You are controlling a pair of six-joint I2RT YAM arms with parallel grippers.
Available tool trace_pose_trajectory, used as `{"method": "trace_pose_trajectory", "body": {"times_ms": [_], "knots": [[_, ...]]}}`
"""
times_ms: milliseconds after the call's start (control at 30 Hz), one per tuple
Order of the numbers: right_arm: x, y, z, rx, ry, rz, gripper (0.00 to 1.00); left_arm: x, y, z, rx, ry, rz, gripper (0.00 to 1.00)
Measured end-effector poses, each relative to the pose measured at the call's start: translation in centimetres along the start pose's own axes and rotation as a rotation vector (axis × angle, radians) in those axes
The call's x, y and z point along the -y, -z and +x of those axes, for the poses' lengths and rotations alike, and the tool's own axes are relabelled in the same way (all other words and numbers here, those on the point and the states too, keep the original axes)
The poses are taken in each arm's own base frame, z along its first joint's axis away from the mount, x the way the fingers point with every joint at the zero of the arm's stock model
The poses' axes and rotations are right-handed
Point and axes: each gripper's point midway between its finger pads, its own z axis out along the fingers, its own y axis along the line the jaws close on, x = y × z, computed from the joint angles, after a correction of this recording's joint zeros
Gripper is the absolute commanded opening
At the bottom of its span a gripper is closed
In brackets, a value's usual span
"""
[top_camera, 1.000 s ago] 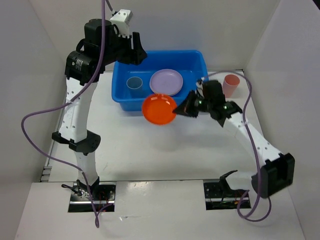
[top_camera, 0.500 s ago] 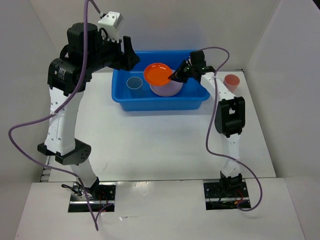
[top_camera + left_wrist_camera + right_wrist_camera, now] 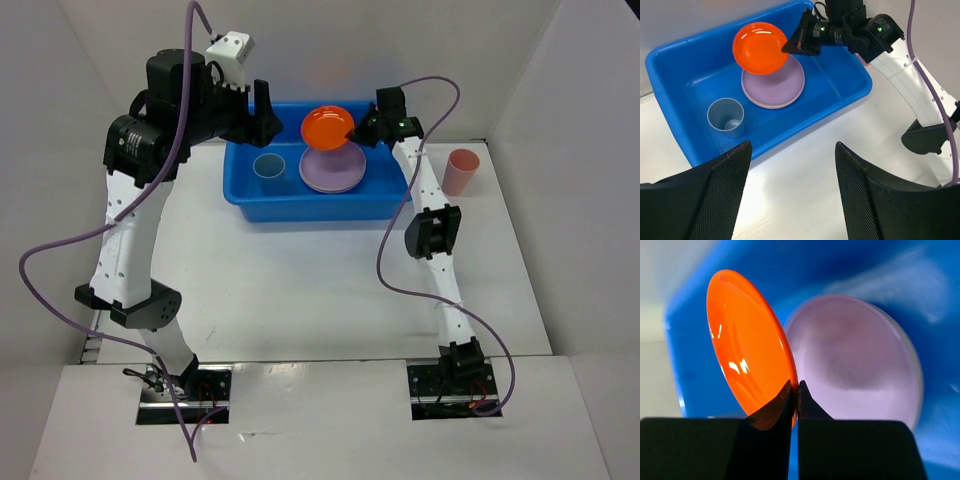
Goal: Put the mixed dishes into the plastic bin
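Note:
The blue plastic bin stands at the back of the table. Inside it lie a lavender plate and a light-blue cup. My right gripper is shut on the rim of the orange plate, holding it tilted above the lavender plate. My left gripper hangs open and empty over the bin's left side. A salmon-pink cup stands on the table right of the bin.
White walls close in the table on the left, back and right. Purple cables loop beside both arms. The right arm's elbow hangs over the table just in front of the bin's right corner.
My right gripper carried the orange plate from in front of the bin down and back over its rim to above the lavender plate. The left gripper shifted slightly and opened wider.

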Motion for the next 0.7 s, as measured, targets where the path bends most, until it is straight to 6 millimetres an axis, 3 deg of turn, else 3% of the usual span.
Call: {"method": "trace_pose_trajectory", "body": {"times_ms": [133,267,433,467,600,700], "knots": [[2.3,-0.4,1.0,-0.023,-0.014,0.084,0.01,0.1,-0.1,0.1,-0.002,-0.001,0.005,0.75],[5.4,-1.9,3.2,-0.083,-0.028,0.160,0.04,0.1,-0.1,0.1,-0.004,-0.003,0.005,0.76],[8.2,-2.7,5.4,-0.145,-0.032,0.235,0.28,0.0,-0.5,0.7,-0.021,-0.001,0.004,0.76],[8.2,-2.6,5.4,-0.146,-0.028,0.237,0.39,-0.1,-0.6,0.9,-0.030,0.000,0.003,0.76],[7.3,-1.9,4.7,-0.127,-0.011,0.224,0.66,-0.2,-0.8,1.4,-0.046,0.002,0.001,0.76],[5.5,0.1,3.5,-0.106,0.012,0.209,0.81,-0.1,-0.5,1.5,-0.043,0.002,0.003,0.76]]}}
